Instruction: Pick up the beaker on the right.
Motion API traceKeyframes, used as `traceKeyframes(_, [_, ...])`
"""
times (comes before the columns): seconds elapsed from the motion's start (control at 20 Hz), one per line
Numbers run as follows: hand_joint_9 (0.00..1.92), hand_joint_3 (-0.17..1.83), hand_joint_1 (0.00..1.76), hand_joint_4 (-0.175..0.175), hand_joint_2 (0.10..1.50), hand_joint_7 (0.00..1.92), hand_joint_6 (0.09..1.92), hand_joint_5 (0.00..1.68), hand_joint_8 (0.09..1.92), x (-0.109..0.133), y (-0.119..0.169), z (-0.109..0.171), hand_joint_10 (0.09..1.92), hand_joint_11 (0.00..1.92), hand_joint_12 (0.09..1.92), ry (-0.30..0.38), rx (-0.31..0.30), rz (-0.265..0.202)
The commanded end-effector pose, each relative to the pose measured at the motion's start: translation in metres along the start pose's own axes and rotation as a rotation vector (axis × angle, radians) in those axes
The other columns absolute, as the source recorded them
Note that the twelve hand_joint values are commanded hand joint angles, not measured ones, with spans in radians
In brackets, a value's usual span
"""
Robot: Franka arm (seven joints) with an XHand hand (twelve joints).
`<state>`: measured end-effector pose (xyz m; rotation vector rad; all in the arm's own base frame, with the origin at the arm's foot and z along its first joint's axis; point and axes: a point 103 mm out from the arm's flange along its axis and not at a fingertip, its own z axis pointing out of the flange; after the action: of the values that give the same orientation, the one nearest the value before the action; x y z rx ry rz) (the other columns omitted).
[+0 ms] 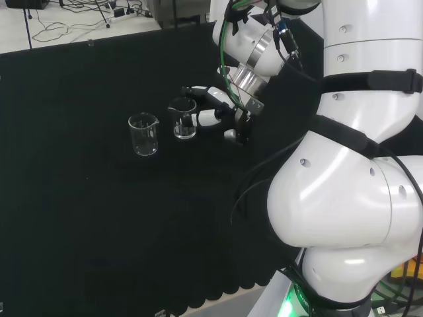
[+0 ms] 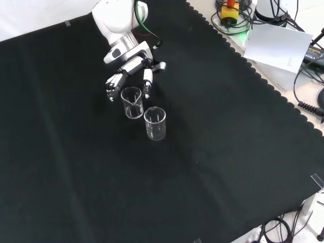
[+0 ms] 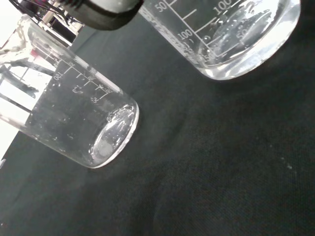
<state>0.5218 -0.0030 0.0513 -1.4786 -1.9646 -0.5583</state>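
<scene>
Two clear glass beakers stand upright on the black cloth. In the head view the right beaker (image 1: 184,119) sits between the hand's (image 1: 213,109) fingers and thumb; the left beaker (image 1: 143,135) stands apart. From the front, the hand (image 2: 129,71) reaches down over the farther beaker (image 2: 132,103), with fingers (image 2: 147,83) on both sides of its rim. The nearer beaker (image 2: 155,123) is untouched. The fingers look relaxed, not closed on the glass, and the beaker rests on the cloth. The wrist view shows the close beaker (image 3: 226,34), the other beaker (image 3: 78,118) and a fingertip (image 3: 106,11).
The arm's white links (image 1: 357,152) stand at the right of the head view. The cloth's scalloped edge (image 2: 263,81) runs along the right in the front view, with cables and a white sheet (image 2: 276,48) beyond it.
</scene>
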Motion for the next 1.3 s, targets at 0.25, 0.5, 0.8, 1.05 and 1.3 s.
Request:
traceKeyframes(0.25, [0.34, -0.17, 0.84, -0.036, 0.86, 0.24, 0.09, 0.41, 0.66, 0.001, 0.001, 0.001, 0.62, 0.0, 1.33, 0.006, -0.016, -0.006])
traceKeyframes(0.5, [0.34, -0.17, 0.84, -0.038, 0.86, 0.25, 0.09, 0.43, 0.66, 0.002, 0.0, 0.004, 0.62, 0.0, 1.34, -0.003, -0.019, -0.002])
traceKeyframes(0.8, [0.36, -0.17, 0.85, -0.038, 0.86, 0.26, 0.09, 0.46, 0.66, -0.002, 0.002, 0.01, 0.63, 0.0, 1.34, 0.006, -0.035, 0.013])
traceKeyframes(1.05, [0.37, -0.17, 0.87, -0.038, 0.86, 0.27, 0.09, 0.47, 0.67, 0.0, 0.004, 0.012, 0.63, 0.0, 1.35, 0.006, -0.041, 0.011])
traceKeyframes(1.3, [0.38, -0.17, 0.87, -0.039, 0.86, 0.28, 0.09, 0.47, 0.67, 0.001, 0.008, 0.011, 0.63, 0.0, 1.35, 0.011, -0.035, 0.006])
